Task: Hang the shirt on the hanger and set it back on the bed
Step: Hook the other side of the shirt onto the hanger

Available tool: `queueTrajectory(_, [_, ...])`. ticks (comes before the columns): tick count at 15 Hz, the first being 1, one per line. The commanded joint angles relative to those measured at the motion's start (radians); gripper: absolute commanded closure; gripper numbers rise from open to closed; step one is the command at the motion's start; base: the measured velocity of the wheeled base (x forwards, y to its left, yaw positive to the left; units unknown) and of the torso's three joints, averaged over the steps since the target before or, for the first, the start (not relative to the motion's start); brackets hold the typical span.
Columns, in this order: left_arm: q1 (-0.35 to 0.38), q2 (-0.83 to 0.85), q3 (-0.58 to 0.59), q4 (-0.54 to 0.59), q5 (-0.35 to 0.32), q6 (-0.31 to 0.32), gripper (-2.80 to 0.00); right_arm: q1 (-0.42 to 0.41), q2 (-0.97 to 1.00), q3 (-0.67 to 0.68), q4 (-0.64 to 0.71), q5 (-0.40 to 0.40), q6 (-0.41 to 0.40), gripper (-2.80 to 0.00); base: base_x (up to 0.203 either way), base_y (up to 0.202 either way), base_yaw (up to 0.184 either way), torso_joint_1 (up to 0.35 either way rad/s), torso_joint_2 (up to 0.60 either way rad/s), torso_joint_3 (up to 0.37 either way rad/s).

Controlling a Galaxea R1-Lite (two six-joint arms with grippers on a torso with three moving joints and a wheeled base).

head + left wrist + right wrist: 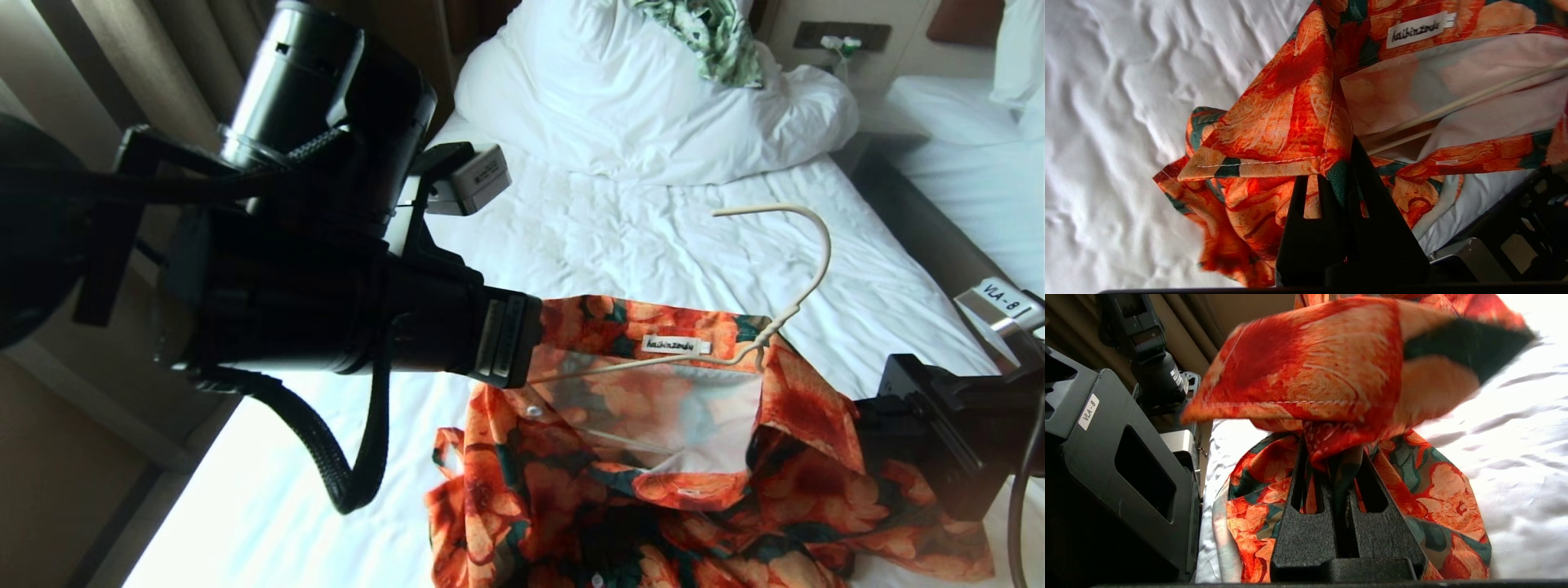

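The shirt (653,506), orange-red flowers on dark green with a white neck label, hangs open-necked above the bed (653,229), its lower part bunched on the white sheet. My left gripper (531,347) is shut on the cloth at one shoulder beside the collar, seen close in the left wrist view (1345,163). On the other shoulder my right gripper (865,416) is shut on a fold (1333,445). The cream-white hanger (816,261) sits inside the neck opening. Its hook rises above the collar and its wire arms (1474,100) run under the cloth.
A bulky white duvet (620,98) is piled at the head of the bed, with a green-and-white leaf garment (710,37) on top. A second white bed (971,163) stands to the right across a narrow gap. Curtains (147,65) hang at left. My labelled body (1090,412) is close by.
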Motion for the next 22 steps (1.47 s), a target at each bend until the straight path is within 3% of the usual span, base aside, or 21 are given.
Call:
queueTrajectory(1, [-0.045, 0.002, -0.012, 0.002, 0.000, -0.005, 0.00, 0.009, 0.007, -0.004, -0.005, 0.007, -0.003, 0.00, 0.000, 0.000, 0.000, 0.000, 0.00, 0.000])
queueTrajectory(4, [-0.101, 0.014, -0.017, -0.013, -0.006, -0.059, 0.00, 0.011, 0.025, -0.001, -0.027, 0.007, -0.001, 0.00, 0.000, 0.000, 0.000, 0.000, 0.00, 0.000])
queueTrajectory(10, [-0.139, 0.103, -0.101, -0.057, -0.006, -0.054, 0.00, 0.044, 0.065, -0.082, -0.054, 0.007, 0.007, 0.00, 0.000, 0.000, 0.000, 0.000, 0.00, 0.000])
queueTrajectory(18, [-0.284, 0.171, -0.145, -0.059, -0.004, -0.059, 0.00, 0.052, 0.146, -0.071, -0.137, 0.009, 0.007, 0.00, 0.000, 0.000, 0.000, 0.000, 0.00, 0.000])
queueTrajectory(22, [-0.301, 0.284, -0.202, -0.101, 0.000, -0.051, 0.00, 0.053, 0.151, -0.070, -0.137, 0.010, 0.007, 0.00, 0.000, 0.000, 0.000, 0.000, 0.00, 0.000])
